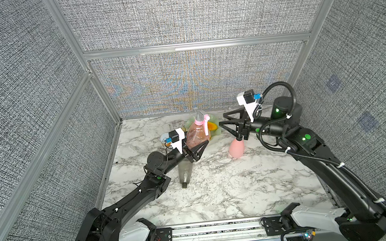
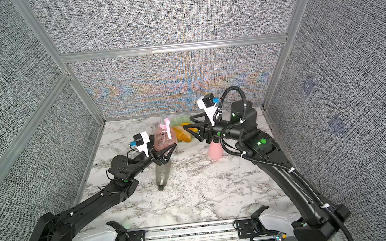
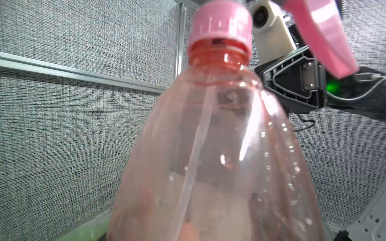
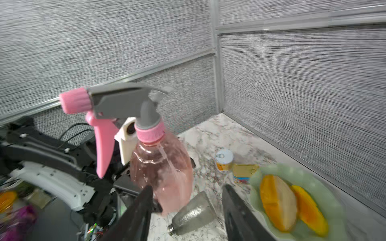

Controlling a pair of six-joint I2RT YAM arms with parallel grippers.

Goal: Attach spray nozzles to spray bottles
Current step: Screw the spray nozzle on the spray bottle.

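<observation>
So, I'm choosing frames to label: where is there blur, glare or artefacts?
In both top views: sharp, but rainbow moiré on the back wall. Left wrist: clear pink bottle too close, soft, with a glare streak. Right wrist: green plate and picture edges smeared.

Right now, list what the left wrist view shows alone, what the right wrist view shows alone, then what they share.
Left wrist only: the right arm's white camera housing and its green light. Right wrist only: the smoky grey bottle lying on its side, a small tin can, a green plate of orange fruit slices, and the pink spray tip of the grey-and-pink nozzle. Both: the clear pink bottle with that nozzle's pink collar on its neck and the dip tube inside.
</observation>
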